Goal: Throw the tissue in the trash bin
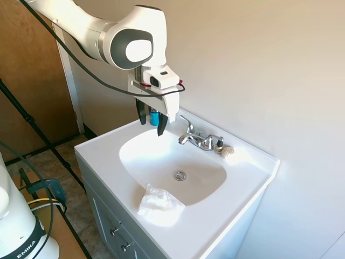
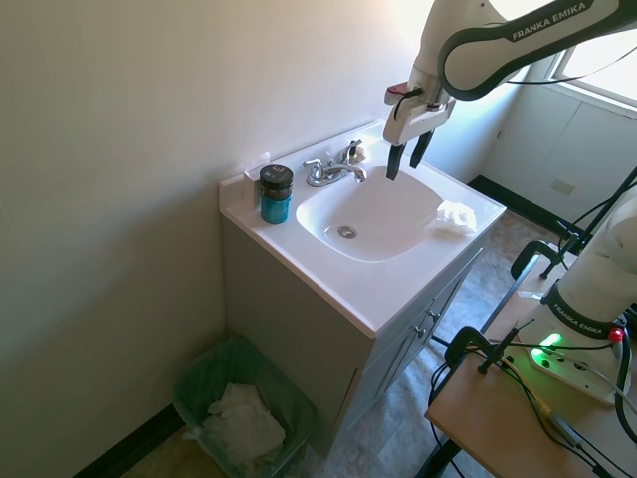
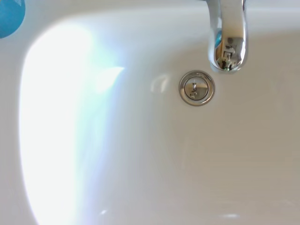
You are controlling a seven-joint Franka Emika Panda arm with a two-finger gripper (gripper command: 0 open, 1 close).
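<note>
Tissue (image 1: 159, 205): crumpled white wad on the front rim of the sink (image 1: 245, 162), at the basin's edge, apart from the arm. Drain (image 1: 180, 175) at basin centre. Gripper (image 1: 150, 121) hangs above the basin's rear, fingers spread, holding nothing. Chrome faucet (image 1: 198, 139) behind. Blue jar (image 2: 276, 194) at the back corner. Trash bin (image 2: 244, 413) on the floor beside the vanity, holding white paper

one tissue (image 1: 159, 203), one sink (image 1: 161, 162), one faucet (image 1: 198, 139), one drain (image 1: 180, 175), one blue jar (image 2: 276, 193), one trash bin (image 2: 239, 403), one cabinet (image 2: 299, 329).
</note>
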